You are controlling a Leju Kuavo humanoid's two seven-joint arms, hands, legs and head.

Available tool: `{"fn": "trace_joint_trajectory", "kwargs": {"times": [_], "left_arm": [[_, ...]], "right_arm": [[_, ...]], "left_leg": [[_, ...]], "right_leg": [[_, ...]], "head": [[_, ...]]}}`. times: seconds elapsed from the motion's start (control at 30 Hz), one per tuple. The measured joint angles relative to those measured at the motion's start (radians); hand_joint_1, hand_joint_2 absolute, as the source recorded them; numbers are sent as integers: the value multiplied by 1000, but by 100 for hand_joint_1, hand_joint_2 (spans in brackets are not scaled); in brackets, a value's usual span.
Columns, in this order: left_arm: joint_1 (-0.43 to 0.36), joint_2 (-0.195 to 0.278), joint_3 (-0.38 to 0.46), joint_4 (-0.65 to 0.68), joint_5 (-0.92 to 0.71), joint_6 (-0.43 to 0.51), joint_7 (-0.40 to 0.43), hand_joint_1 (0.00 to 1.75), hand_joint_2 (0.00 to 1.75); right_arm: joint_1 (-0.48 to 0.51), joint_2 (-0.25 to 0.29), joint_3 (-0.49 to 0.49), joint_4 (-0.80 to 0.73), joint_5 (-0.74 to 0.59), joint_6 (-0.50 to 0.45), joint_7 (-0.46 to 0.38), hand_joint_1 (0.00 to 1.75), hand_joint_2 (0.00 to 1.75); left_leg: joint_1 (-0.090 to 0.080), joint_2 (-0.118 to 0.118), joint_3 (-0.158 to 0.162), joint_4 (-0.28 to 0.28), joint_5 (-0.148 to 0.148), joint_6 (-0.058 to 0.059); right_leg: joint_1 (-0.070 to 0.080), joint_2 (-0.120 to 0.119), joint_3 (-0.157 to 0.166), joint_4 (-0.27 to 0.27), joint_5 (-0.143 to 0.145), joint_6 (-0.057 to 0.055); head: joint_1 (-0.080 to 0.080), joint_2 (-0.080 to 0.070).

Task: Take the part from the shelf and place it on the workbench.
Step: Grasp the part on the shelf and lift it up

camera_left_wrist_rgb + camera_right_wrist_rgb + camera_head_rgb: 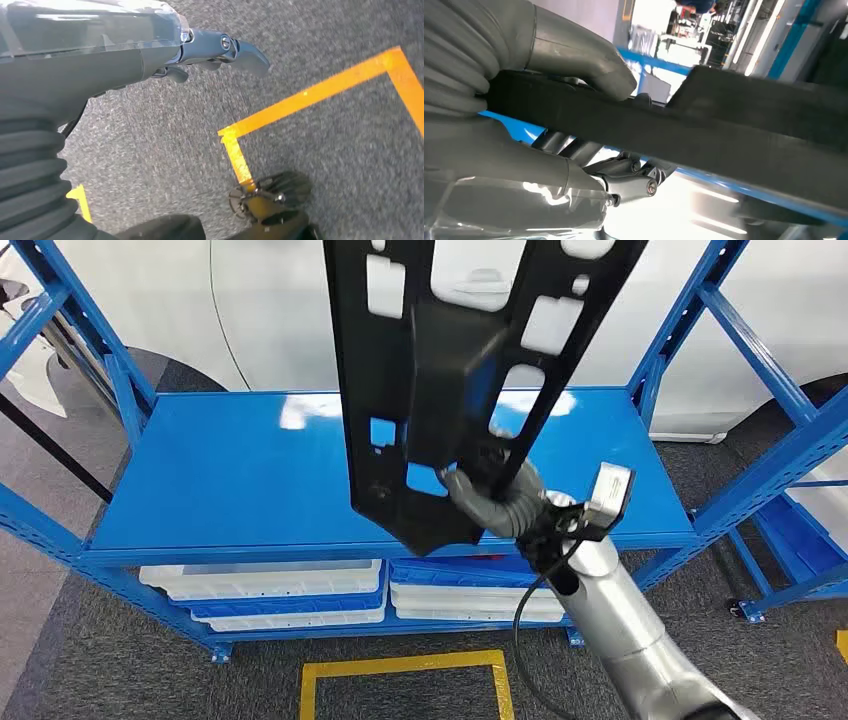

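Black sheet-metal part [440, 370] w/ cutouts stands upright above right hand [500, 502], which grips its lower end, thumb [584, 55] over one face, fingers under; prob. raised to clear blue shelf [230, 470] beyond. Left hand [220, 52] hangs over carpet, holding nothing, fingers apart.

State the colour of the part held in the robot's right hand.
Black; the part shows best in the head view.
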Motion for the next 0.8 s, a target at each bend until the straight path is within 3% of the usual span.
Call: {"fn": "trace_joint_trajectory", "kwargs": {"times": [0.07,0.13,0.2,0.3,0.37,0.47,0.5,0.53,0.57,0.63,0.7,0.8], "left_arm": [[3,0,7,0,9,-1,-5,0,175],[7,-1,16,0,14,3,4,0,175],[7,-1,19,0,7,9,24,0,175],[6,-1,22,0,4,12,34,0,175],[5,-1,23,0,4,12,36,0,175],[5,-1,29,0,17,6,43,0,175],[5,-1,34,0,22,5,49,0,175],[4,-1,37,0,25,5,57,0,175],[4,-1,39,0,25,6,65,0,175],[0,-1,41,0,23,6,74,0,175],[-5,-1,41,0,21,2,76,0,175],[-8,-1,41,0,14,-5,80,0,175]], "right_arm": [[41,0,0,-14,0,-5,0,175,175],[106,0,-2,-39,-2,-13,2,175,175],[149,0,-5,-56,-3,-18,3,175,175],[189,2,-12,-71,-5,-20,6,175,175],[201,3,-17,-79,-5,-19,10,175,175],[213,9,-25,-86,-9,-18,26,175,175],[217,12,-30,-86,-10,-19,34,175,175],[221,16,-36,-86,-11,-19,41,175,175],[222,20,-43,-86,-10,-20,48,175,175],[220,32,-59,-86,-5,-27,59,175,175],[218,46,-77,-88,4,-40,69,175,175],[222,64,-101,-96,19,-52,79,175,175]], "left_leg": [[0,-3,0,2,-2,-1],[-1,-5,1,6,-6,-7],[-4,-5,1,9,-10,-16],[-6,-3,4,6,-13,-32],[-6,-1,-7,39,-40,-42],[-3,0,-86,219,-136,-52],[-2,0,-109,272,-156,-54],[-2,0,-116,291,-157,-55],[-1,0,-102,268,-138,-54],[-1,0,-29,132,-76,-48],[-5,-1,25,29,-39,-39],[-8,-2,27,9,-21,-24]], "right_leg": [[-1,0,27,-57,35,-2],[-1,-1,95,-196,98,-8],[5,0,139,-289,127,-18],[7,3,143,-303,130,-35],[1,3,147,-310,134,-48],[1,0,148,-311,138,-58],[2,0,146,-310,139,-59],[3,-1,145,-307,140,-60],[3,-1,143,-305,140,-60],[3,1,141,-300,140,-57],[6,2,139,-297,142,-49],[7,3,135,-300,153,-28]], "head": [[0,0],[0,0],[0,0],[0,0],[0,0],[0,0],[0,0],[0,0],[0,0],[0,0],[0,0],[0,0]]}}
